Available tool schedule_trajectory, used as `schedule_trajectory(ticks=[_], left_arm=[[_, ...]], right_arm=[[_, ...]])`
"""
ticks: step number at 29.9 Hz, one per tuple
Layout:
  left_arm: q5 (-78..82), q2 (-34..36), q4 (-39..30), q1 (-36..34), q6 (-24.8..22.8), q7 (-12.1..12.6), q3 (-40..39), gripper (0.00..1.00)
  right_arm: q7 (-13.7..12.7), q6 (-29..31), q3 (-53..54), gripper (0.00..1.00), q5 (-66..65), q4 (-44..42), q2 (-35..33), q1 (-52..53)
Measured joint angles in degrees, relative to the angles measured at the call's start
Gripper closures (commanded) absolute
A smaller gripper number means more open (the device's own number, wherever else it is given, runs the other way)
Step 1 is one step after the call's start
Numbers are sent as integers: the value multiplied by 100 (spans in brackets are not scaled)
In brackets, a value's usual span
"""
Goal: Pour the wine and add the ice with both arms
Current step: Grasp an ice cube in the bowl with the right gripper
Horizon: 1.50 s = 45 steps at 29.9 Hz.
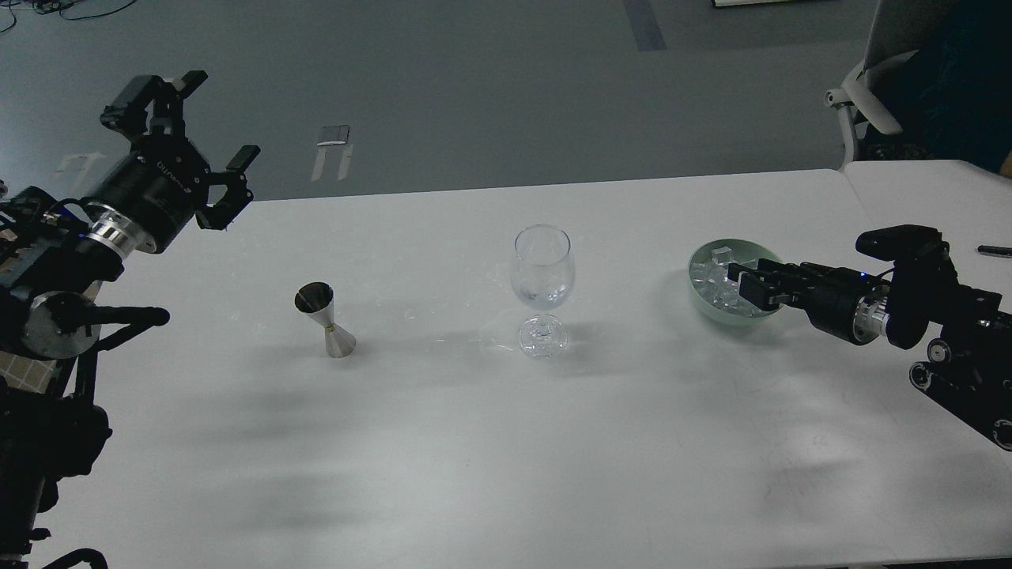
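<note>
A clear stemmed wine glass (541, 269) stands upright at the table's middle, with a little clear wine (540, 297) at the bottom of its bowl. A steel jigger (325, 320) stands to its left. A pale green bowl (706, 307) to the right holds several clear ice cubes (715, 273). My right gripper (742, 282) reaches in from the right, low, with its fingertips inside the bowl among the cubes. It is dark, and its fingers cannot be told apart. My left gripper (212, 130) is open and empty, raised above the table's far left corner.
The white table (506, 442) ends at its far edge just behind the glass. A second white table (925, 186) adjoins at the right, with a small dark object (994, 250) on it. A chair (866, 95) stands at the back right.
</note>
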Motion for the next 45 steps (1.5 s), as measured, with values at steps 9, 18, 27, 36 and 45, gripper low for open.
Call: schedule_trajectory(ticks=[9, 18, 27, 36, 45], left_arm=[[0, -8, -3, 0, 0, 0, -9, 2], [0, -40, -3, 0, 0, -10, -10, 2], [0, -70, -3, 0, 0, -10, -10, 2], [6, -71, -3, 0, 8, -10, -9, 2], [9, -71, -3, 0, 9, -10, -9, 2]], right_arm=[[-17, 0, 0, 48, 0, -222, 218, 65], [-62, 0, -7, 50, 0, -306, 332, 99], [-101, 8, -10, 56, 0, -310, 338, 85], [-166, 8, -13, 65, 0, -310, 338, 92], [-178, 2, -13, 90, 1, -350, 357, 97]])
